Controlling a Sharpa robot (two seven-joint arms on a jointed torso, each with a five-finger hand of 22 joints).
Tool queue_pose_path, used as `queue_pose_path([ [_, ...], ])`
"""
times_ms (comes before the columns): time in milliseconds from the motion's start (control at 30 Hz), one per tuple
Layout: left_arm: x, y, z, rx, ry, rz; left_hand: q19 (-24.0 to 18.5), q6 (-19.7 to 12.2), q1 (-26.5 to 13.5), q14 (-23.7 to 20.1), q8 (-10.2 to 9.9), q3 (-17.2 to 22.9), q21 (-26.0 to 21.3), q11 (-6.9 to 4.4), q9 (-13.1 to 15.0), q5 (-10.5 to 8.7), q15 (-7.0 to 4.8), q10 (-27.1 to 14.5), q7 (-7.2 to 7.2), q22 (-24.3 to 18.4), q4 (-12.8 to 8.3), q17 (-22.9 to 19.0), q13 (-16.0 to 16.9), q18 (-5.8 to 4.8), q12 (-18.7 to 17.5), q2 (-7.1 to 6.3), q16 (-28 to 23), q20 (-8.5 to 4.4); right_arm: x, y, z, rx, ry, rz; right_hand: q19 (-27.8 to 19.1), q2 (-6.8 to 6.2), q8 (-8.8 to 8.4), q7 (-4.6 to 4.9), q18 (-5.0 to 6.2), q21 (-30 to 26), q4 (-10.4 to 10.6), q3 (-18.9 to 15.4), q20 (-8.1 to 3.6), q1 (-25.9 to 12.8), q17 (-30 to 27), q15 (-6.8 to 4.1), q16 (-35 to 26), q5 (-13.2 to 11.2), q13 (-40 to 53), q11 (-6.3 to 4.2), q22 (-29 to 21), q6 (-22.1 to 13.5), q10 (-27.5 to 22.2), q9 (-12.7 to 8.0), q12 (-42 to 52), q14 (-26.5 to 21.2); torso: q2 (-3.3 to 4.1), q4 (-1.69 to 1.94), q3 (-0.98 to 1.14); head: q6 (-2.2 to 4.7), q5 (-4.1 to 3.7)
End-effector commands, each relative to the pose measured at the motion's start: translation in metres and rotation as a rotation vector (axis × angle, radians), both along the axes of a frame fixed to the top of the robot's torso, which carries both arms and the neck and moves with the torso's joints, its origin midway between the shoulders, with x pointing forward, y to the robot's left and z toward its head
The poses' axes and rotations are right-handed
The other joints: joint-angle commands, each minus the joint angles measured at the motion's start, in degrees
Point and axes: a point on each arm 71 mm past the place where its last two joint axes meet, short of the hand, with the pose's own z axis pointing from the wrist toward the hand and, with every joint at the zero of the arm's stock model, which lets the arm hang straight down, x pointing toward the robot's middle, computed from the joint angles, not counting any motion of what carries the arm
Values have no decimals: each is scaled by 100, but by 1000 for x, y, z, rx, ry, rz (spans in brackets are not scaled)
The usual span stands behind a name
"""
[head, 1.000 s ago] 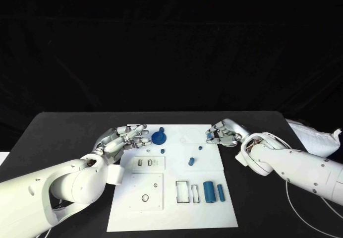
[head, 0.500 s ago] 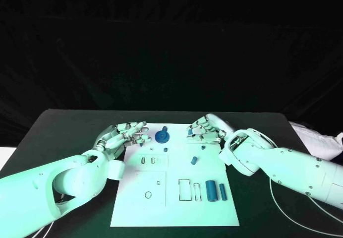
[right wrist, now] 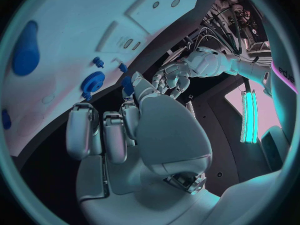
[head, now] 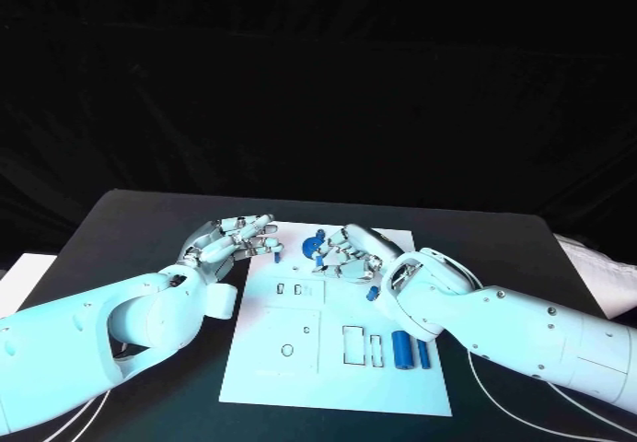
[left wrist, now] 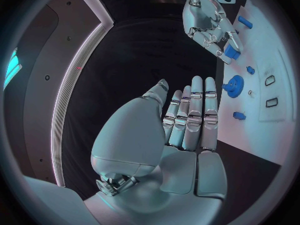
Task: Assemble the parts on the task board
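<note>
Right hand: over the far part of the task board, fingers curled round a small blue part. Left hand: at the board's far left edge, fingers straight and slightly apart, holding nothing. Near end of board: two blue cylinders lying beside rectangular slots. Farther on: blue gear on the board between the hands. Black tabletop beneath.

Dim room, black backdrop; the flat white plastic task board glows brightly; wrist views bend straight edges at their rims.
</note>
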Motion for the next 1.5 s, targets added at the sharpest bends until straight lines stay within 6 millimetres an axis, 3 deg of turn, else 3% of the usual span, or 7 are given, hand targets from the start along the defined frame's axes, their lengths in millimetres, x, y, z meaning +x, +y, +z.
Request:
queue_pose_path([
  [33, -1, -3, 2, -32, -11, -14, 20, -10, 21, -11, -16, 43, -19, 20, -6, -25, 25, -7, 3, -5, 1, 5, -6, 64, -12, -10, -21, 1, -1, 5, -8, -68, 6, -40, -32, 2, -21, -108, -16, -36, 12, 37, -15, -20, 1127, -11, -29, 30, -905, -70, -15, 124, 61, 48, -52, 512, -20, 26, -21, -24, 29],
  [333, -1, -5, 2, -37, -10, -19, 20, -10, 21, -11, -16, 43, -19, 20, -6, -25, 25, -7, 3, -5, 1, 5, -6, 64, -12, -10, -21, 1, -8, 27, -28, -130, 44, -40, -65, -31, -44, -94, -4, -66, 10, 45, -11, -56, 1092, -4, -48, 36, -964, -60, -75, 101, 18, 40, -144, 504, 6, 13, 0, -68, 93],
  [500, -1, -7, 2, -39, -10, -22, 20, -10, 21, -11, -16, 43, -19, 20, -6, -25, 25, -7, 3, -5, 1, 5, -6, 64, -12, -10, -21, 1, -10, 28, -33, -150, 45, -52, -69, -39, -47, -92, -3, -70, 11, 44, -10, -66, 1086, -3, -52, 34, -968, -58, -83, 99, 14, 39, -152, 502, 6, 19, 4, -99, 128],
  [1500, 0, -8, 2, -39, -8, -25, 17, -15, 18, -12, -17, 55, -20, 20, -6, -25, 25, -11, 2, -7, -8, 14, -6, 63, -12, -15, -30, 2, -12, 29, -43, -232, 97, -46, -106, -194, -116, -48, 10, -113, 25, 10, 15, -211, 1081, 28, -59, -22, -1039, -20, -153, 28, -49, 12, -276, 502, 13, 16, -5, -170, 87],
])
